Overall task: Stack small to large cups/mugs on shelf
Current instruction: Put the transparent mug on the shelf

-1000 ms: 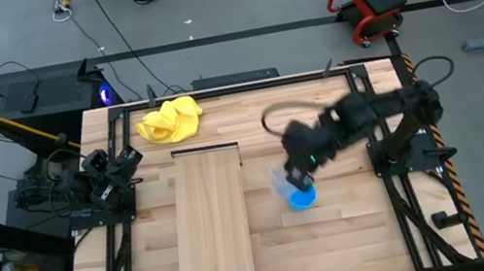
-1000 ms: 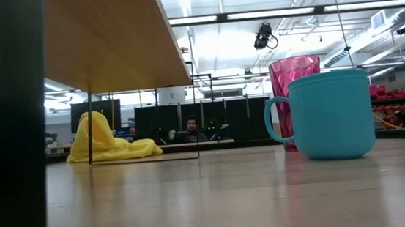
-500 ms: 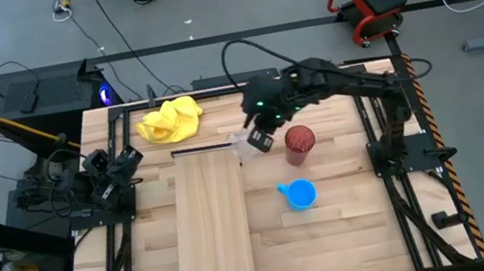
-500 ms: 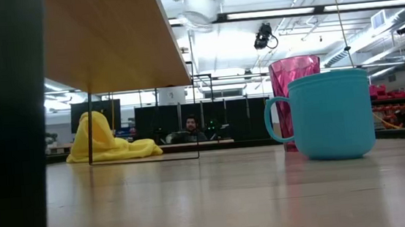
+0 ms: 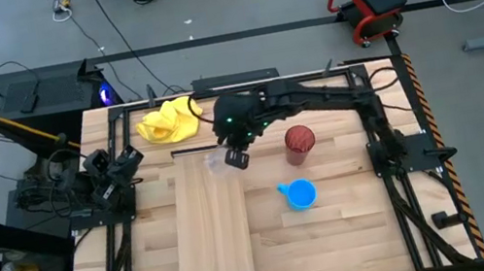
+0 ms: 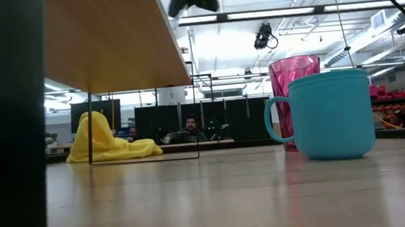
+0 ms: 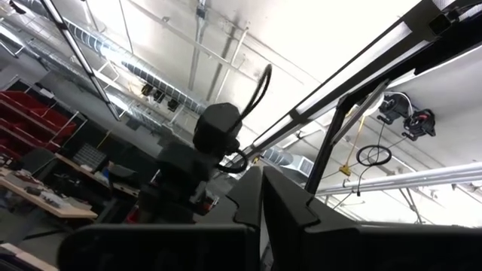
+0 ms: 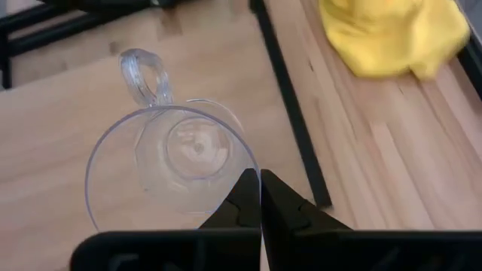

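I have the right gripper [image 5: 237,160] pinching the clear cup [image 8: 169,177] by its rim directly above the shelf's [image 5: 215,238] dark-edged far end.

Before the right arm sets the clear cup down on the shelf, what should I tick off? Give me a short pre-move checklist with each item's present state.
1. Right tool pinching the rim of the clear cup: ok.
2. Cup above the shelf, near its dark-edged end: ok in the high view.
3. Cup's height over the shelf surface: cannot tell.
4. Shelf bare where the cup would land: ok.
5. Blue mug and red cup upright on the tabletop, apart from the shelf: ok.
6. Left tool parked at the table's left edge, away from the shelf: ok.
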### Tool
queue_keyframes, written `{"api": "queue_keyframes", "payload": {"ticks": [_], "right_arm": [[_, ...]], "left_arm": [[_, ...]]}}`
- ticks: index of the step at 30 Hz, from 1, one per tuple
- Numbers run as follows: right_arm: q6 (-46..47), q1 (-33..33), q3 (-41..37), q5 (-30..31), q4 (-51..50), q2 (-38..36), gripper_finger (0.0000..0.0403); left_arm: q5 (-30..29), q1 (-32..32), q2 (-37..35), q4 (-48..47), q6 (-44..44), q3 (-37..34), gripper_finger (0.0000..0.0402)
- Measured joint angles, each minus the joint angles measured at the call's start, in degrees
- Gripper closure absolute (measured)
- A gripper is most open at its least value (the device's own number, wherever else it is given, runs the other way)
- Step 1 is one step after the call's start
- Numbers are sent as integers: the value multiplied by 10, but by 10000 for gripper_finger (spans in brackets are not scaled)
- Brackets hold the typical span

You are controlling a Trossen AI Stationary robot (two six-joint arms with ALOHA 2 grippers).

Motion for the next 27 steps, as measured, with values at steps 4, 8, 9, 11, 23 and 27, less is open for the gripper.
{"api": "queue_keyframes", "payload": {"ticks": [4,8,9,11,23,27], "right_arm": [[-16,3,0,0,36,8,403],[-29,-2,1,0,35,15,403],[-30,-2,1,1,33,16,403],[-33,-3,0,4,16,21,403],[-40,1,0,18,3,26,403],[-41,0,0,17,3,30,403]], "left_arm": [[0,0,0,0,0,0,375],[0,0,0,-1,0,0,370],[0,0,0,-2,0,0,369],[0,0,0,-4,0,0,371],[-9,0,3,-19,0,0,366],[-9,0,3,-21,0,0,362]]}}
